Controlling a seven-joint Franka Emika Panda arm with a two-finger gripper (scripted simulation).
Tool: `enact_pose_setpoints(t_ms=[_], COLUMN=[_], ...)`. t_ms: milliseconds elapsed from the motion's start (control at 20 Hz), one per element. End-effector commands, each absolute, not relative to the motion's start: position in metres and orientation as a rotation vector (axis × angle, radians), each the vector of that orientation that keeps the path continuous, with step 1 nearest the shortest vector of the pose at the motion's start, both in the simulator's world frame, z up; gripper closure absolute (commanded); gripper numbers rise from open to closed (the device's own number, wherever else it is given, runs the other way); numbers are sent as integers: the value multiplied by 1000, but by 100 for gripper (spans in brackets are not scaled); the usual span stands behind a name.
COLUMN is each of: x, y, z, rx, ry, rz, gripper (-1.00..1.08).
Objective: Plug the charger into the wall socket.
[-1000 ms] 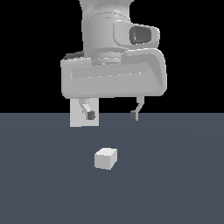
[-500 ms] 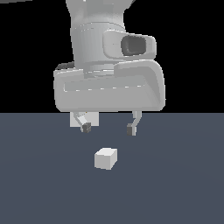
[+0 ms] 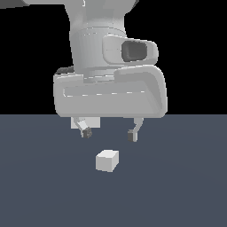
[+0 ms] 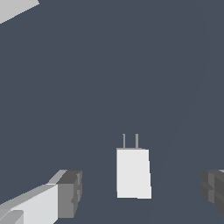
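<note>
The charger (image 3: 107, 160) lies on the dark grey worktop (image 3: 186, 186), a small pale cube resting flat, and it has not shifted from where it sat in the earlier pictures. What has changed is the arm: its broad white hand now fills more of the exterior view and hangs lower than a second ago, so that the gripper (image 3: 109, 133) sits just above the charger and a little behind it, not touching it. The fingers (image 3: 86, 131) stand spread wide with nothing between them, the gap plainly broader than the charger; one dark pad shows toward the exterior view's left of the charger and the other toward the exterior view's right. In the wrist view the charger (image 4: 132, 173) appears as a white block with two thin prongs standing out from one end, and it lies in the space between the two fingers (image 4: 69, 194), clear of both. The wall socket (image 3: 84, 123) is almost wholly hidden behind the hand in the exterior view: only a small white patch shows beyond the charger, just beside the finger on the exterior view's left, where a second ago more of the plate could be seen. In the wrist view a pale strip (image 4: 16, 9) at the far corner, well apart from the charger on the side its prongs point toward, may be the same plate, though too little shows to be sure.
</note>
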State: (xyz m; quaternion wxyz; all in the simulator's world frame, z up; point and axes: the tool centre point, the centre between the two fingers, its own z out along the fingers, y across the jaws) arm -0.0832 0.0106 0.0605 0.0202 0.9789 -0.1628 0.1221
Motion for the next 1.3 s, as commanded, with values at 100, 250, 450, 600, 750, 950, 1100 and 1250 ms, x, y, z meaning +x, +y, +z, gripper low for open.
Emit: enact_pose_setpoints(t_ms=[100, 250, 450, 600, 750, 950, 1100, 1250], x=[-84, -84, -85, -84, -84, -84, -84, -84], y=[10, 11, 11, 11, 11, 11, 11, 11], z=[48, 35, 20, 14, 12, 12, 12, 12], rx=[3036, 3035, 3034, 3034, 3034, 3034, 3034, 3034], ry=[-507, -510, -512, -513, -513, -513, -513, -513], rz=[379, 380, 380, 381, 381, 381, 381, 381], gripper=[-92, -92, -92, -92, -92, 108, 108, 108])
